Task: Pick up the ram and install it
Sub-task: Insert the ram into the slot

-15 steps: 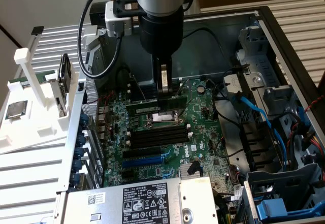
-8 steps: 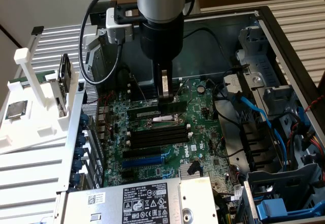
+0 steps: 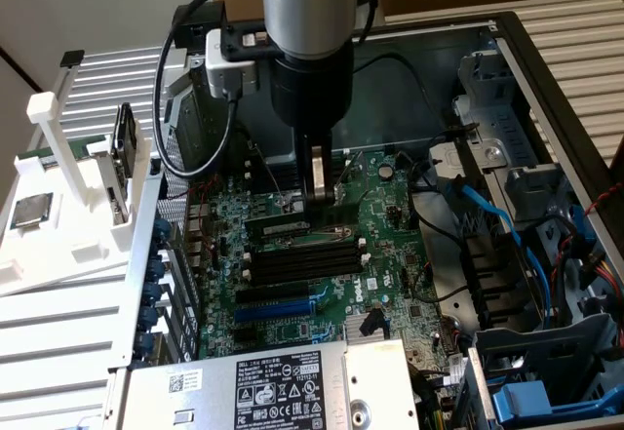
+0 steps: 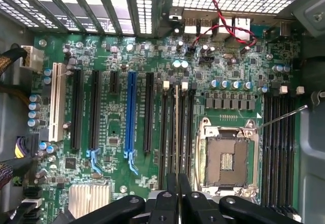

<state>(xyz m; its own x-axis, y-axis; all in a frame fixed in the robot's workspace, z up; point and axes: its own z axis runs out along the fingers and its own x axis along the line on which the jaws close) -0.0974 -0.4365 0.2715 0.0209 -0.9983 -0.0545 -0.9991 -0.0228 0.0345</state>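
Observation:
The ram [image 3: 283, 226] is a narrow green stick held on edge in the air, above the long black memory slots [image 3: 302, 259]. My gripper [image 3: 317, 199] reaches straight down from the arm and is shut on the ram near one end. In the wrist view the ram [image 4: 176, 127] appears as a thin edge running away from my shut gripper [image 4: 177, 183], in line with a slot between two empty ones. It is not pressed home.
An empty processor socket [image 4: 226, 155] lies beside the slots. A white stand [image 3: 58, 196] at the exterior view's left holds a silver processor chip [image 3: 29, 211]. The power supply [image 3: 283, 386] is at the near edge. Blue cables [image 3: 487, 215] and drive cages crowd the right.

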